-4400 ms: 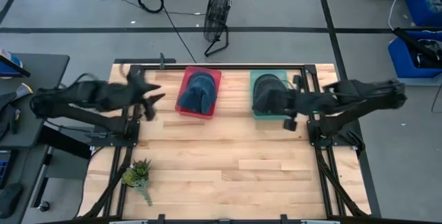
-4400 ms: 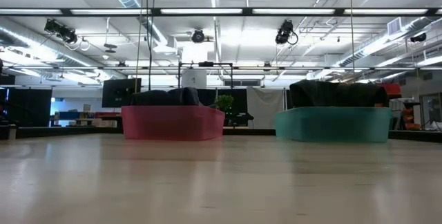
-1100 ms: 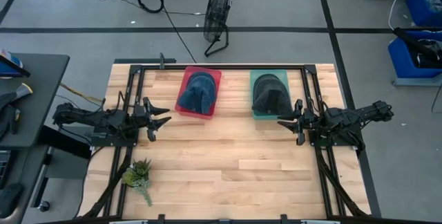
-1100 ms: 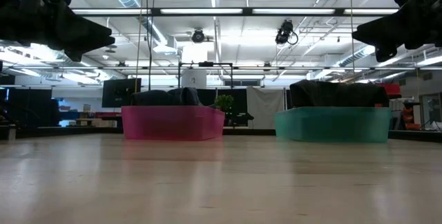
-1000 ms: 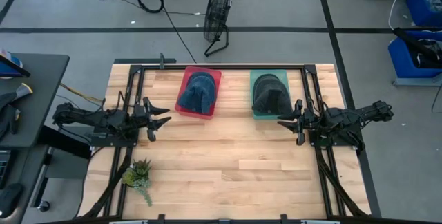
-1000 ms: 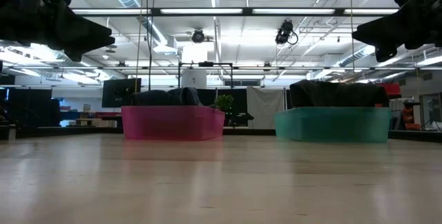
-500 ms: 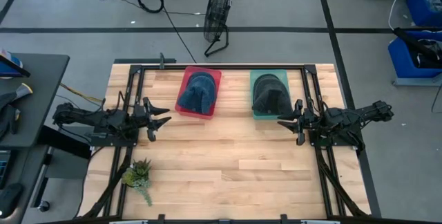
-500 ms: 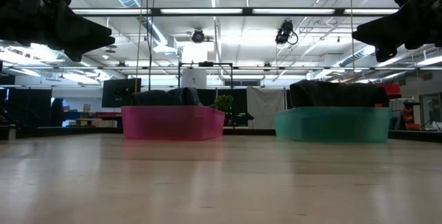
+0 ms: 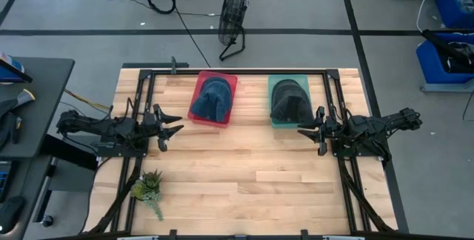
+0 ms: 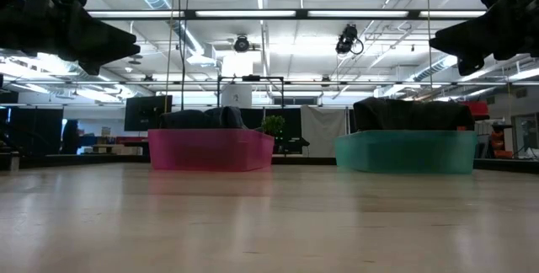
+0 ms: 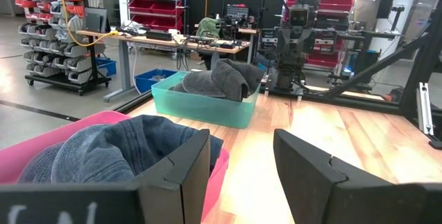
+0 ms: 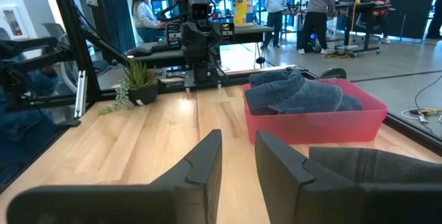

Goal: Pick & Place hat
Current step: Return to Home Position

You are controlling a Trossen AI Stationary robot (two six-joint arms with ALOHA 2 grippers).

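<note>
A blue denim hat [image 9: 212, 96] lies in a red bin [image 9: 230, 81] on the far part of the table. A dark grey hat [image 9: 287, 101] lies in a green bin [image 9: 274, 83] to its right. My left gripper [image 9: 175, 124] hangs open above the table's left edge, just left of the red bin, pointing right. My right gripper [image 9: 303, 130] hangs above the right edge, near the green bin's near right corner, pointing left, its fingers a narrow gap apart. In the left wrist view the blue hat [image 11: 117, 151] is close by and the grey hat [image 11: 221, 79] farther off.
A small potted plant [image 9: 147, 187] stands at the table's near left corner. The black frame rails [image 9: 335, 121] run along both sides. The light wooden tabletop [image 9: 244, 173] stretches in front of the bins. People stand in the room beyond, in the right wrist view.
</note>
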